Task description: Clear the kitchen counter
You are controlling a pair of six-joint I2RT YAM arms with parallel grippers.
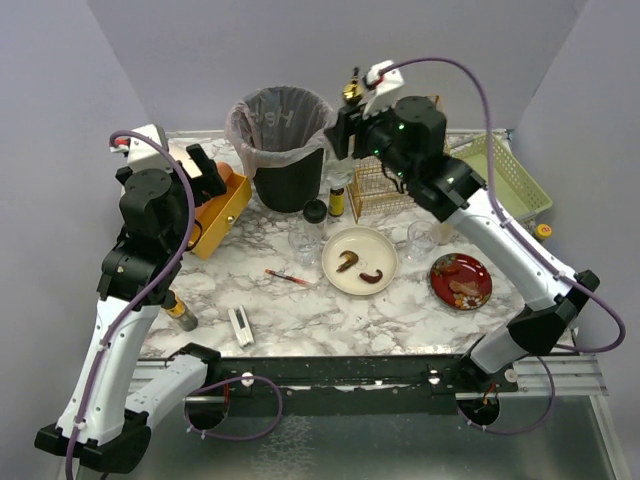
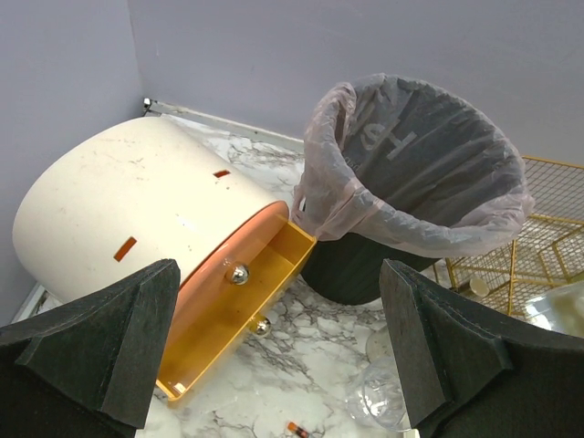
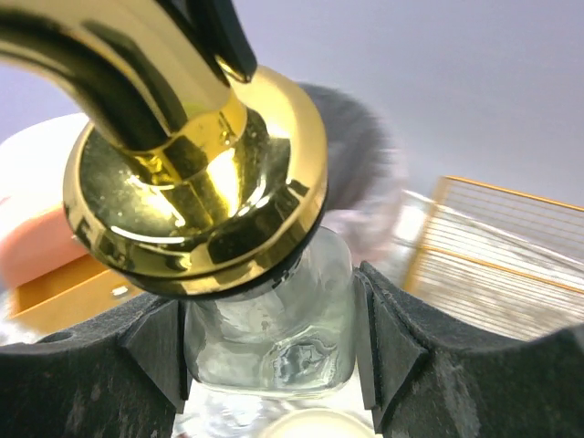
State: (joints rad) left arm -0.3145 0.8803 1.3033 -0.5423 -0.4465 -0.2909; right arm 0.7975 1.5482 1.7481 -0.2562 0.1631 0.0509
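Across the middle of the top view lies the kitchen counter (image 1: 400,310), white marble with grey veins. Lilac-grey walls (image 1: 200,60) close it in on three sides, and a grey metal floor (image 1: 400,440) runs along its near edge. At the counter's 12 o'clock stands a black bin (image 1: 283,150) with a pale liner. A cream plate (image 1: 378,245) sits near the centre, a red plate (image 1: 438,272) at about 4 o'clock, a gold wire basket (image 1: 378,190) at 1 o'clock and a green tray (image 1: 510,175) at 2 o'clock.

The right gripper (image 1: 345,125) is raised at 12 o'clock beside the bin. Its fingers (image 3: 411,365) are clamped on the clear glass body of a pump bottle (image 3: 274,338) with a gold collar. The left gripper (image 2: 278,310) is spread wide and holds nothing, at 10 o'clock facing a cream drawer unit (image 2: 137,210) with an orange front.

In the top view the left arm covers most of that unit. The right wrist view cuts off the bottle's top and blurs everything behind it. The brown curved pieces on the cream plate and the contents of the red plate are too small to identify.
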